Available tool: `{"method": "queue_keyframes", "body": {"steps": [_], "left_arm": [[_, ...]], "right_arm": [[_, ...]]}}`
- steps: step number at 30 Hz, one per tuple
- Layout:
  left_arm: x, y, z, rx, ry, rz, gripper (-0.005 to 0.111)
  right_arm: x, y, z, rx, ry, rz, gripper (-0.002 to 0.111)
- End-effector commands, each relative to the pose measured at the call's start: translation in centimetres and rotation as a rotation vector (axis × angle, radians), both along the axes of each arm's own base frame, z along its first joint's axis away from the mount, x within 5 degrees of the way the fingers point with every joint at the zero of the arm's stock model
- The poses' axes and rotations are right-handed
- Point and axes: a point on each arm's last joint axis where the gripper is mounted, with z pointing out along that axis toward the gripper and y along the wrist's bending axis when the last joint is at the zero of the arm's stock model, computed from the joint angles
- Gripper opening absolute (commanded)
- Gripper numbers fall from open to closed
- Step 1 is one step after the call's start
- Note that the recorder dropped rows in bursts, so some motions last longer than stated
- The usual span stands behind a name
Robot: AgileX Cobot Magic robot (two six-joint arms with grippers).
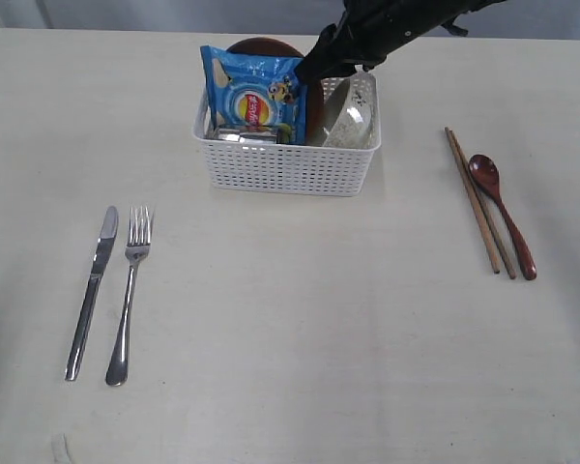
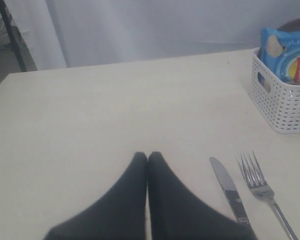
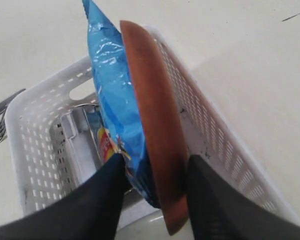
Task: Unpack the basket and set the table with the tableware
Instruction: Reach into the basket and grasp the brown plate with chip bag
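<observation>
The white basket [image 1: 285,169] stands at the far middle of the table [image 1: 300,319]. It holds the brown plate [image 3: 155,110] on edge, a blue snack packet [image 1: 254,95], the steel cup [image 1: 244,135] and the off-white bowl [image 1: 351,116]. My right gripper [image 3: 155,167] reaches into it from the far right, closing on the plate's rim with the packet's edge alongside. Knife [image 1: 92,290] and fork [image 1: 130,290] lie side by side at the left. Chopsticks [image 1: 478,201] and the red spoon [image 1: 503,215] lie at the right. My left gripper [image 2: 148,156] is shut and empty over bare table beside the knife [image 2: 229,190].
The right arm [image 1: 387,29] crosses above the basket's far right corner. In the right wrist view the basket's perforated wall [image 3: 225,145] runs close beside one finger. A grey curtain closes off the table's far side in the left wrist view.
</observation>
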Motion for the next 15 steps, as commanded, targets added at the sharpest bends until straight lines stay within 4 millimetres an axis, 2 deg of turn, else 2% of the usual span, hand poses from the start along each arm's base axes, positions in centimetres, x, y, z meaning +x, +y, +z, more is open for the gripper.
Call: {"method": "queue_keyframes", "body": {"steps": [1,3,7,12,15], "left_arm": [[0.0,0.0,-0.1,0.001,0.000,-0.004,0.000],[0.0,0.0,-0.1,0.001,0.000,-0.004,0.000],[0.0,0.0,-0.1,0.001,0.000,-0.004,0.000],[0.0,0.0,-0.1,0.001,0.000,-0.004,0.000],[0.0,0.0,-0.1,0.001,0.000,-0.004,0.000]], "right_arm": [[0.0,0.3,0.1,0.017,-0.007,-0.002,0.038],[0.1,0.3,0.1,0.017,-0.006,-0.013,0.030],[0.1,0.3,0.1,0.017,-0.006,-0.013,0.000],[0.1,0.1,0.6,0.020,-0.014,-0.018,-0.001],[0.1,0.1,1.8,0.044,-0.038,-0.035,-0.001]]}}
